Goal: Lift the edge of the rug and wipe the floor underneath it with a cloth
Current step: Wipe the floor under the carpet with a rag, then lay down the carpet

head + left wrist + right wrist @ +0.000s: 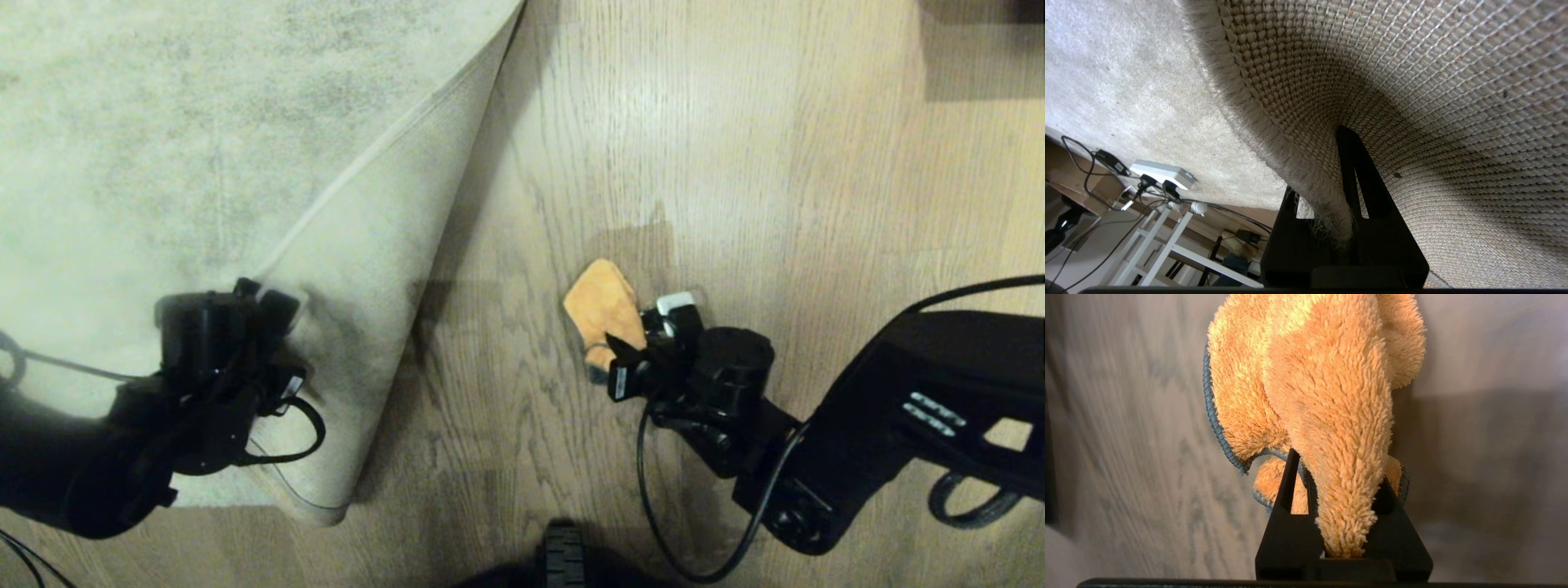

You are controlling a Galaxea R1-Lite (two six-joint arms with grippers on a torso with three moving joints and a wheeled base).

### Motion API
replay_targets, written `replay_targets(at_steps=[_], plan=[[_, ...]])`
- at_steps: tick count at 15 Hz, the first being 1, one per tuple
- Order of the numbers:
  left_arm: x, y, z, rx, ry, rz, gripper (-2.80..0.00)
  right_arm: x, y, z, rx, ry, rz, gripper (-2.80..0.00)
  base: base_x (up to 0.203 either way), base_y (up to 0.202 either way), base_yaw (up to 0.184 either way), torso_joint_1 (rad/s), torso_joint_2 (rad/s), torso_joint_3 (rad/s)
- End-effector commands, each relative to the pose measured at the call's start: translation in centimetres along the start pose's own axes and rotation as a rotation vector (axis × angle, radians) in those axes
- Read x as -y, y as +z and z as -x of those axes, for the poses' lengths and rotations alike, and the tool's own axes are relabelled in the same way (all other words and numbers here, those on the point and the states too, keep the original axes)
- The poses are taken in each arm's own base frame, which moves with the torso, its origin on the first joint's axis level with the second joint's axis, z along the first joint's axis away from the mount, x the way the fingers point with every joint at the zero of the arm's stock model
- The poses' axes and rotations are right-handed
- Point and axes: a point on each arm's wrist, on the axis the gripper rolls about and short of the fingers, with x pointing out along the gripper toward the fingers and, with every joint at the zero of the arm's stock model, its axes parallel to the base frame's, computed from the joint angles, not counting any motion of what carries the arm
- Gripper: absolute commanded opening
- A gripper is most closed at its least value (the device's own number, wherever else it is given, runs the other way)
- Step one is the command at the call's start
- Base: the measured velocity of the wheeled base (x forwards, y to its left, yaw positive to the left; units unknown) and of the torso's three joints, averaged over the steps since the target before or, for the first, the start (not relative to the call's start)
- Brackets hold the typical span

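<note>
The pale mottled rug (pixel 163 147) covers the left of the head view. Its rug edge (pixel 371 171) is folded back, so the cream woven backing (pixel 384 261) faces up. My left gripper (pixel 273 296) is shut on that edge; the left wrist view shows the frayed rug edge (pixel 1290 163) pinched in the gripper (pixel 1318 173). To the right, over the bare wood floor (pixel 735 163), my right gripper (pixel 633 349) is shut on the orange cloth (pixel 602 309). In the right wrist view the fuzzy cloth (pixel 1323 375) bunches out of the gripper (pixel 1339 467) against the floor (pixel 1126 437).
Part of my base (pixel 563 555) shows at the bottom edge. A dark object (pixel 980 41) sits at the top right corner. Beyond the rug, the left wrist view shows a white power strip (pixel 1161 173) with cables and a white rack (pixel 1167 241).
</note>
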Motion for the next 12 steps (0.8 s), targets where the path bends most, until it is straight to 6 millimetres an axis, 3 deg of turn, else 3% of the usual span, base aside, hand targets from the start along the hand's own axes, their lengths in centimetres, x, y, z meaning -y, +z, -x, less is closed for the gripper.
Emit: replay_targets(at_steps=[1, 6, 12], plan=[[0.0, 0.2, 0.2, 0.009, 0.002, 0.001, -2.80, 1.0, 2.6, 1.6, 0.055, -0.016, -0.013, -2.80, 0.000, 0.000, 0.000, 0.000, 0.00, 0.000], [0.9, 0.5, 1.0, 0.027, -0.013, -0.015, -2.80, 4.6, 5.3, 5.7, 0.092, -0.105, -0.019, -2.80, 0.000, 0.000, 0.000, 0.000, 0.00, 0.000], [1.6, 0.7, 1.5, 0.031, -0.007, -0.026, -2.80, 10.3, 6.7, 12.4, 0.109, -0.301, -0.027, -2.80, 0.000, 0.000, 0.000, 0.000, 0.00, 0.000]])
